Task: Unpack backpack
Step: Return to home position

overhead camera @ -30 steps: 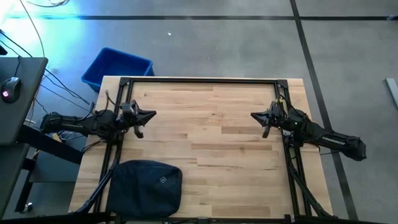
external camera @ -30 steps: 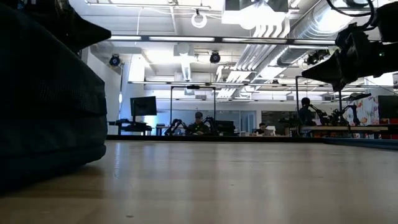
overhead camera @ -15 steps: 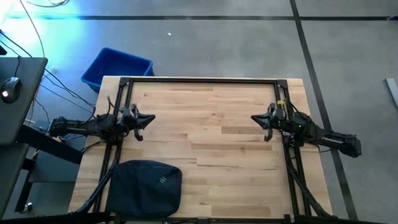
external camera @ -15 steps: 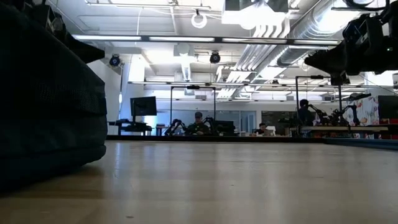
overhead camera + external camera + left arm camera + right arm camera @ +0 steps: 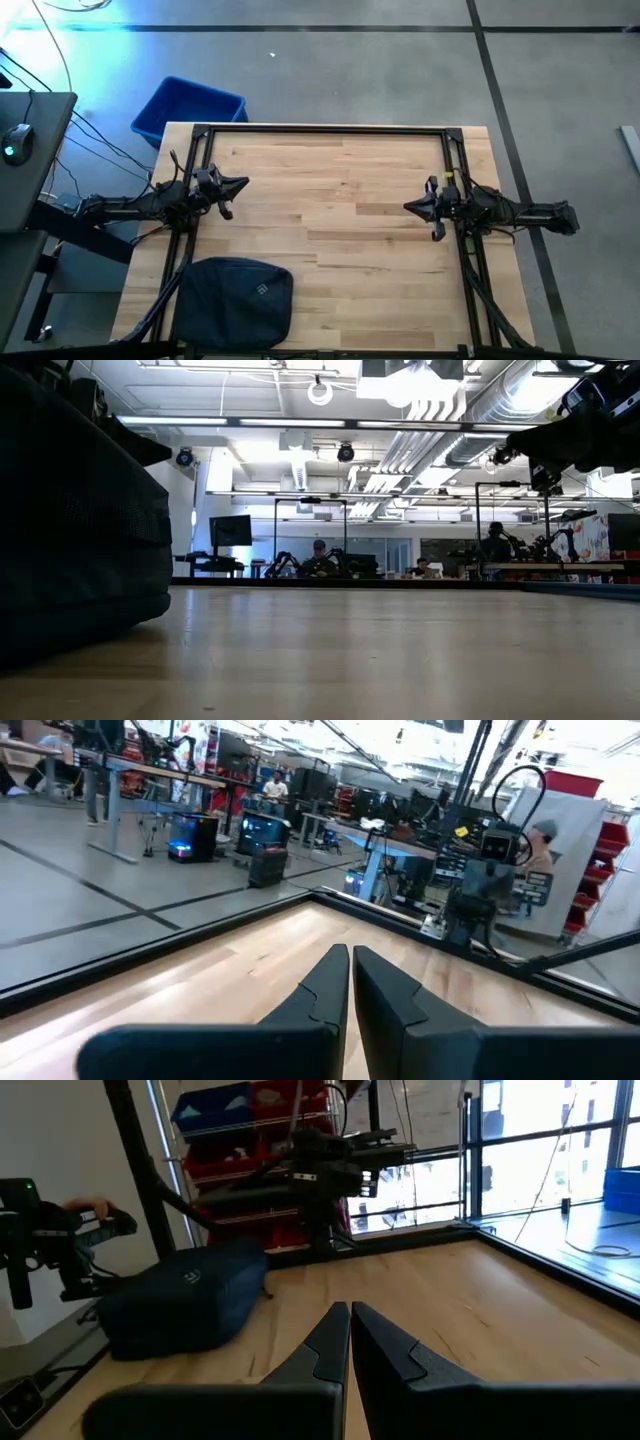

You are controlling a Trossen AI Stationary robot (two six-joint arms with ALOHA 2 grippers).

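Backpack (image 5: 235,298) lies at the corner of the worktop (image 5: 340,215) that shows lower left in the high view. It lies flat with the white logo up. We cannot tell whether its zip is fully drawn. We spot no unpacked items on the wood. A blue bin (image 5: 190,108) stands on the floor past the opposite left corner.

Left gripper (image 5: 244,183) hangs over the left side of the worktop and points inward toward the centre, well apart from the backpack. In its wrist view the fingers (image 5: 322,988) are pressed together, tip to tip, with nothing between them.

Right gripper (image 5: 407,208) mirrors it over the right side, also pointing inward. Its fingers (image 5: 322,1342) are likewise closed on nothing. Its wrist view looks across bare wood to the bag at the far side.

Our reading is that the handling is over. The bag is set aside and both arms are empty-handed and off the load, which fits the parking step at the end of the job.

The next move, as we judge it, calls for no grasp. Each arm only has to fold back to rest on its own side, fingers kept closed. The left arm needs the more care, because the bag lies on its side of the worktop, close to the dark frame struts there.
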